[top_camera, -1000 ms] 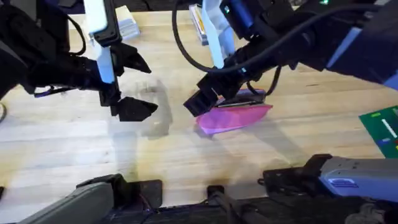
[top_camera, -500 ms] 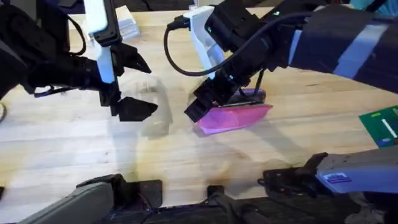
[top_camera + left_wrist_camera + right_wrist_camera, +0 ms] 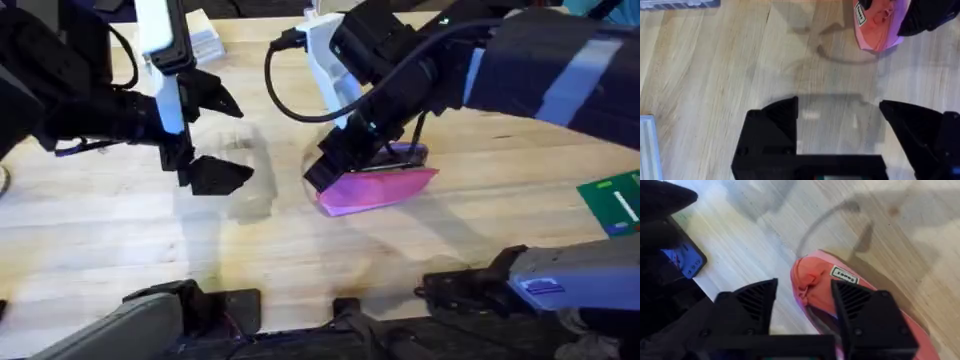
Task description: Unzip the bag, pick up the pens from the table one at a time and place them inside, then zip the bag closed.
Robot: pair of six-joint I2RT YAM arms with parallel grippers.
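- Pink bag (image 3: 385, 187) flat on the bench (image 3: 120, 250), a little right of centre, near end bunched beside a small white label (image 3: 844, 274).
- Right end effector (image 3: 802, 300) partly open and closing, fingers spread either side of that bunched end, apparently not yet gripping.
- Best to find the zipper pull before clenching; a pinch of loose fabric would likely drag the whole bag instead of opening it.
- Worth pinning the far end, since soft cloth probably slides on smooth wood.
- Left end effector (image 3: 840, 132) released, hovering over bare wood well apart from the bag.
- Pale plank bench; clear plastic boxes (image 3: 205, 38) at the far edge, a green board (image 3: 615, 207) at the right.
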